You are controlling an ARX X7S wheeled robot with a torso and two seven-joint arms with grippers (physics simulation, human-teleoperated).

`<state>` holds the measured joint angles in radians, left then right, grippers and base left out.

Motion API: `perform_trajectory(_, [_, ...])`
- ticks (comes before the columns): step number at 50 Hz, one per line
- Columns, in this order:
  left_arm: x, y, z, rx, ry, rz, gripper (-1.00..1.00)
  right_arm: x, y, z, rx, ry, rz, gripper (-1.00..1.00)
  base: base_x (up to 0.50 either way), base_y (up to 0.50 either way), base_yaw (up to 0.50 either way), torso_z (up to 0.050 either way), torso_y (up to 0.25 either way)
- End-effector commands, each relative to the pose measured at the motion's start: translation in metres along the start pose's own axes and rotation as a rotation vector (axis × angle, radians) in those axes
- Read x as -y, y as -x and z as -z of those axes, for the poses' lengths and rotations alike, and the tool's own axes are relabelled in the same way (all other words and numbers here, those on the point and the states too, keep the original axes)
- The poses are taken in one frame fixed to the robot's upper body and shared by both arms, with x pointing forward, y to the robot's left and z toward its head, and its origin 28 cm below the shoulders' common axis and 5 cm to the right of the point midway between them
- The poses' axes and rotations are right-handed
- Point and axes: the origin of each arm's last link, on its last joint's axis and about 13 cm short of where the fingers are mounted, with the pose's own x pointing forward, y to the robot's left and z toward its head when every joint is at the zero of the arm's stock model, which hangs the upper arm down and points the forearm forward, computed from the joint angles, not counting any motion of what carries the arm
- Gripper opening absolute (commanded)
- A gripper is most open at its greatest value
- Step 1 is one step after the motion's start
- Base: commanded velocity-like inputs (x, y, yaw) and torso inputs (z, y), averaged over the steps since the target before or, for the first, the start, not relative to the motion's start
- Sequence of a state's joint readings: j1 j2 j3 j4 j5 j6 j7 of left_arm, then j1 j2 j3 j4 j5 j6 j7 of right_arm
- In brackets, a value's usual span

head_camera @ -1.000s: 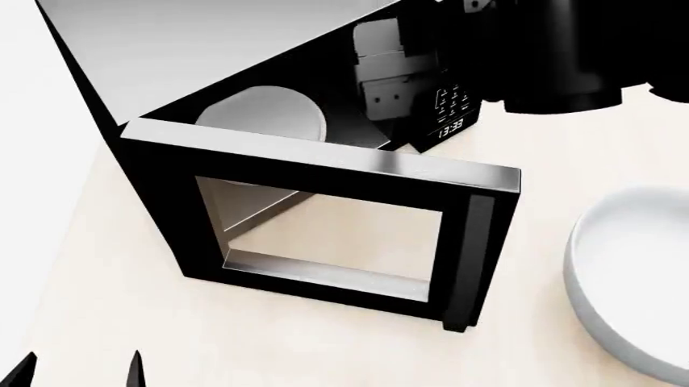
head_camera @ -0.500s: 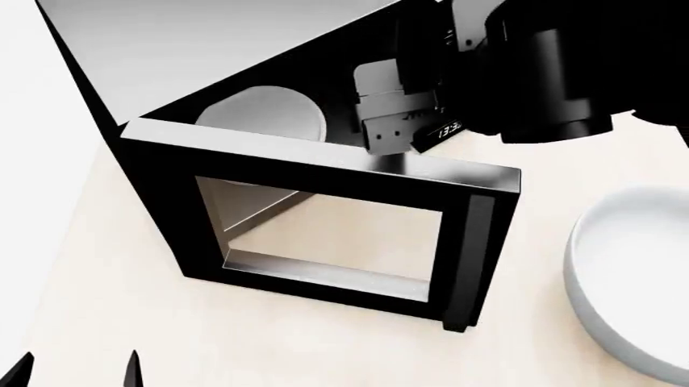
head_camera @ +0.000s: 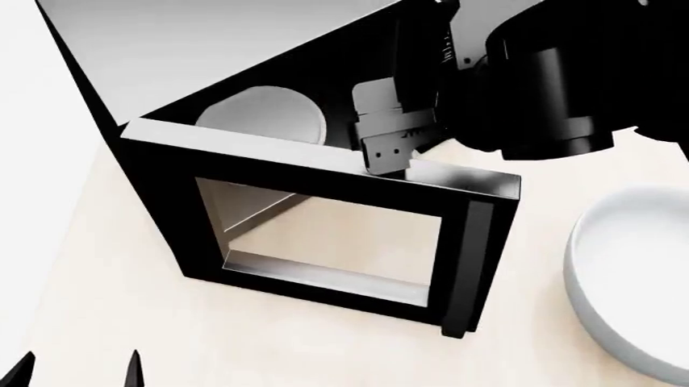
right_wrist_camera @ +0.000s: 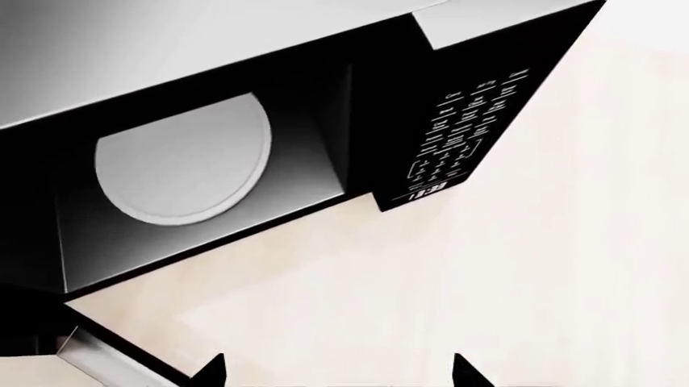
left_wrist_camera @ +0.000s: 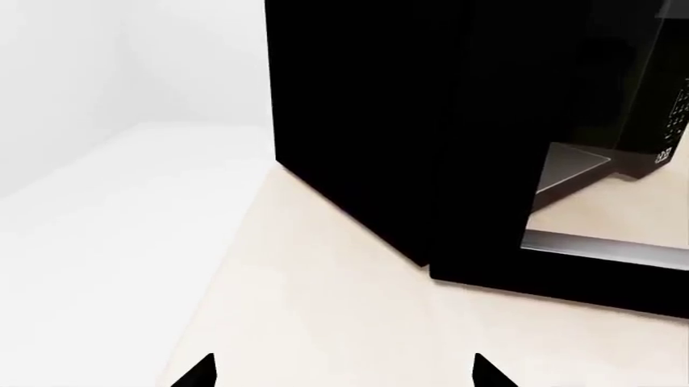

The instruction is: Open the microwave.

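The microwave [head_camera: 215, 48], a black box with a grey top, stands at the back left. Its glass-windowed door [head_camera: 323, 234] is swung wide open toward me. The white turntable [right_wrist_camera: 181, 165] shows inside, and the button panel [right_wrist_camera: 463, 121] with its clock [right_wrist_camera: 428, 192] sits beside the cavity. My right gripper [head_camera: 390, 157] hangs just behind the door's top edge, by the open cavity. Its fingertips [right_wrist_camera: 210, 372] stand apart with nothing between them. My left gripper [head_camera: 77, 372] is low at the front left, open and empty. It faces the microwave's black side [left_wrist_camera: 356, 121].
A large white bowl [head_camera: 635, 274] sits on the beige counter [head_camera: 129, 322] right of the open door. My black right arm [head_camera: 549, 81] covers the microwave's right front corner in the head view. The counter's left edge meets a white surface [left_wrist_camera: 97, 210].
My right arm has come down and left, close to the door's top edge, and now hides the button panel in the head view. The door has stayed just as far open. The left gripper has not moved.
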<state>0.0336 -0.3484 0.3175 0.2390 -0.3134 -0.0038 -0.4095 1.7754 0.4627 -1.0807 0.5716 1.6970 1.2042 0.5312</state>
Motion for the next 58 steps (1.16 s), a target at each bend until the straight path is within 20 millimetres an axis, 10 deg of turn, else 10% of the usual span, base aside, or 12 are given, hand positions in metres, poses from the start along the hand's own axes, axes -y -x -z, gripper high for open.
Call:
perform_trajectory(1, [0.001,0.000,0.001,-0.002,-0.001,0.002,1.00,-0.002,-0.005,0.008,-0.045,0.016,-0.018,1.00,0.00,0.00,0.00,0.000,0.000])
perform_trajectory(58, [0.001,0.002,-0.002,0.004,0.003,0.010,1.00,-0.012,0.008,0.024,-0.105,0.104,-0.094,1.00,0.00,0.00,0.00,0.000,0.000])
